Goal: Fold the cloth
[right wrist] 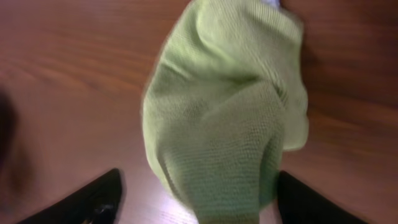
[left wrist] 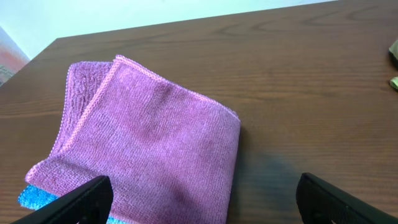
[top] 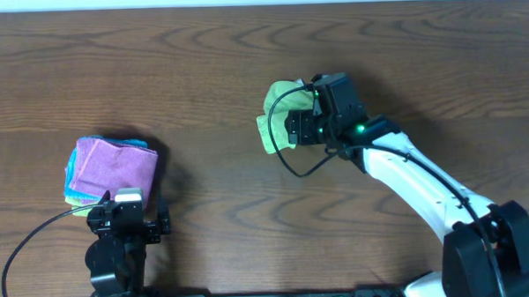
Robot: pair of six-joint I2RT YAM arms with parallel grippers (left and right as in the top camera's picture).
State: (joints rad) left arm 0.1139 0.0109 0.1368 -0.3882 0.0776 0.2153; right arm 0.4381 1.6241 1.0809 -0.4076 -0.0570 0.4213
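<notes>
The lime-green cloth (top: 277, 120) lies bunched in a rumpled heap right of the table's middle. In the right wrist view the cloth (right wrist: 224, 112) rises in a hump between the two black fingers. My right gripper (top: 299, 126) hangs over its right part, and the right gripper (right wrist: 199, 205) stands open: the left finger is clear of the fabric and the right finger sits beside its edge. My left gripper (top: 128, 211) rests at the near left, and the left gripper (left wrist: 202, 199) is open wide with nothing between its fingers.
A folded pink cloth (top: 113, 164) lies on a blue folded cloth (top: 141, 140) at the left, just ahead of the left gripper. In the left wrist view the pink cloth (left wrist: 149, 137) fills the left half, with a corner of the blue cloth (left wrist: 34, 198) below it.
</notes>
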